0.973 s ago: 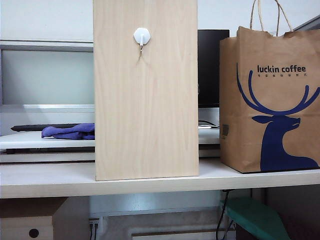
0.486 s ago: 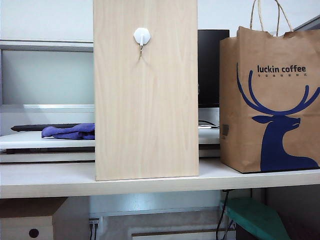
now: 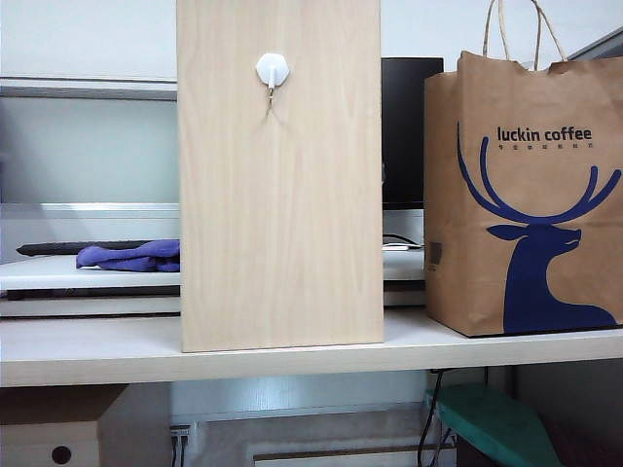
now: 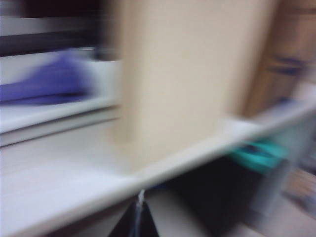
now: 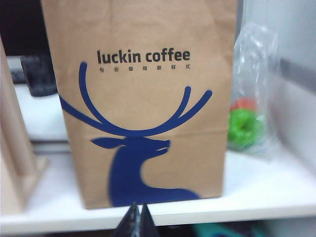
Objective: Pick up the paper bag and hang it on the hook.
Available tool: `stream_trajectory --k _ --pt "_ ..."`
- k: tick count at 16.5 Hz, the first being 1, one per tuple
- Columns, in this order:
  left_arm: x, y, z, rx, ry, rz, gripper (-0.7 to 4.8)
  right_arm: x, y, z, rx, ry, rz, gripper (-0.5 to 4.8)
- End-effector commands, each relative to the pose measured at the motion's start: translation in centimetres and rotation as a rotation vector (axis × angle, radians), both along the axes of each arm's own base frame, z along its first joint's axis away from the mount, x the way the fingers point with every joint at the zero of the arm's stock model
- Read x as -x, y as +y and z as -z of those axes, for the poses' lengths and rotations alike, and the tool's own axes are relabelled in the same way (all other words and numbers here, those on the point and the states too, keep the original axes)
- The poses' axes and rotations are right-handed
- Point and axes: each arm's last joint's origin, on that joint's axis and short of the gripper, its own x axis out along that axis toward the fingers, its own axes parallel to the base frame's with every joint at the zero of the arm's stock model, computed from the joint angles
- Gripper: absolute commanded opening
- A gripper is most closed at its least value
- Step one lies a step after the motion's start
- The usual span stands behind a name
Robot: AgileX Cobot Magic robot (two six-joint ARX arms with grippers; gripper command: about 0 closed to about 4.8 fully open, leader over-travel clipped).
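Board [image 3: 279, 195] upright on tabletop [image 3: 97, 350], hook [image 3: 272, 69] high on its face. Paper bag [image 3: 523, 195] stands right of board. Both hands [image 4: 137, 217] [image 5: 136, 219] low before the tabletop edge.

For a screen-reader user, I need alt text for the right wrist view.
A brown paper bag with a blue deer logo stands upright on a white table. The shut right gripper sits low before it; a clear plastic bag of fruit lies behind.

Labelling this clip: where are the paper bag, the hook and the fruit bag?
paper bag [image 3: 526, 195], exterior view, front panel.
hook [image 3: 273, 69], exterior view, white base.
fruit bag [image 5: 249, 118], right wrist view, clear plastic side.
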Motion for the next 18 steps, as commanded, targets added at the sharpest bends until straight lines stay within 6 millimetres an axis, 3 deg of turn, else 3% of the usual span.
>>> stream_trajectory --k 1,3,6,7,9,12,13,14,15,18 --pt "0.9 -1.3 -0.2 0.005 -0.013 0.170 -0.06 0.0 0.0 0.0 -0.247 0.007 -0.019 -0.01" --pt "1.3 -1.7 -0.2 0.007 -0.011 0.253 -0.05 0.0 0.2 -0.3 -0.328 -0.005 -0.079 -0.01" --pt "1.3 -1.7 -0.2 0.007 -0.011 0.253 -0.06 0.5 0.3 -2.6 -0.316 -0.160 -0.144 -0.02" --pt "1.3 -1.7 -0.2 0.007 -0.011 0.253 -0.06 0.9 0.1 -3.8 -0.328 -0.204 -0.087 -0.02" --pt "1.3 -1.7 -0.2 0.007 -0.011 0.253 -0.05 2.0 -0.5 -8.0 -0.311 -0.349 0.082 -0.02" --pt "1.3 -1.7 -0.2 0.007 -0.011 0.253 -0.06 -0.3 0.1 -12.7 -0.143 -0.273 -0.072 -0.01" --pt "1.3 -1.7 -0.2 0.007 -0.011 0.253 -0.05 -2.7 0.4 -14.3 -0.067 -0.203 -0.131 0.53" --pt "1.3 -1.7 -0.2 0.007 -0.011 0.253 -0.06 -5.4 0.5 -15.8 -0.047 -0.148 -0.134 3.17" --pt "1.3 -1.7 -0.2 0.007 -0.012 0.252 -0.06 -7.7 0.6 -16.8 -0.046 -0.110 -0.138 4.36" --pt "1.3 -1.7 -0.2 0.007 -0.012 0.250 -0.06 -13.2 0.9 -19.3 0.008 -0.065 -0.177 4.50"
